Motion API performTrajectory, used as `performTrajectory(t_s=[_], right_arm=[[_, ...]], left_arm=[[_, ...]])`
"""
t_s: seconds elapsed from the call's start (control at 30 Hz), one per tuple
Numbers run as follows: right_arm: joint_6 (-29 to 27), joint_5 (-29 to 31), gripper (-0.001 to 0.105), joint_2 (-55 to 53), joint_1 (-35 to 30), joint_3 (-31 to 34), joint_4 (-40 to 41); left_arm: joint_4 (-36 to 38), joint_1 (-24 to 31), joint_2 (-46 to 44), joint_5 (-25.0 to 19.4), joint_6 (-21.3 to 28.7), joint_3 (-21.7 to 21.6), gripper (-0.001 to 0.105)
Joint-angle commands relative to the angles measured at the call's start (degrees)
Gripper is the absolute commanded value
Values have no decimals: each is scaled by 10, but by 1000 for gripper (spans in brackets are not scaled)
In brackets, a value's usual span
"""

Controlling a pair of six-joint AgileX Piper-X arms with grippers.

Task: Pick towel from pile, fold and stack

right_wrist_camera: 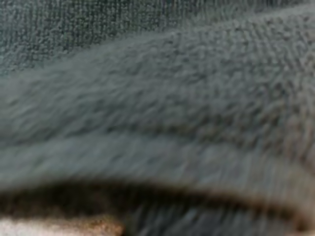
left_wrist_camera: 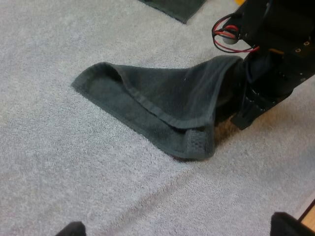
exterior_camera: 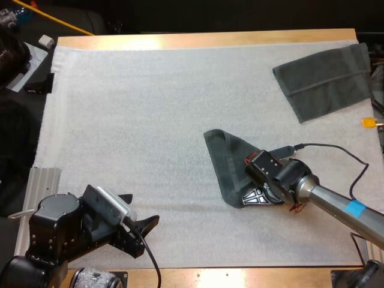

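On the white mat (exterior_camera: 150, 120), the left gripper (exterior_camera: 141, 210) gapes; whether the right gripper (exterior_camera: 258, 197) grips the towel (exterior_camera: 231, 159) is unclear, and a shallow pinch could slip.

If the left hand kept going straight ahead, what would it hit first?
Probably the half-folded towel: the left hand points at it across bare mat, though depth is hard to judge.

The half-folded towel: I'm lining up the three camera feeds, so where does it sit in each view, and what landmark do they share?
High view: the half-folded towel lies right of centre on the white mat, nearer than the flat towel.
Left wrist view: it lies on the mat, the flat towel's edge beyond it.
Right wrist view: its cloth, very close to the camera.
Shared landmark: the flat towel, in the high and left wrist views.
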Motion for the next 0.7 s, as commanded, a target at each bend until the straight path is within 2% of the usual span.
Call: performTrajectory(t_s=[0.0,0.13,0.2,0.4,0.5,0.67], right_arm=[[3,6,30,-2,-5,-5,20],[-2,7,68,-16,-6,-14,30],[-5,15,76,-29,-7,-18,36],[-6,15,67,-75,-9,-31,67],[-7,42,64,-79,-7,-29,75],[2,6,58,-90,12,-22,85]], left_arm=[[-6,-2,2,6,-1,-4,71],[-5,-2,3,7,0,-5,71],[-4,-3,2,6,1,-4,71],[-4,-3,3,6,2,-4,71],[0,-2,2,8,2,-4,71],[-1,-2,0,8,2,-2,71]])
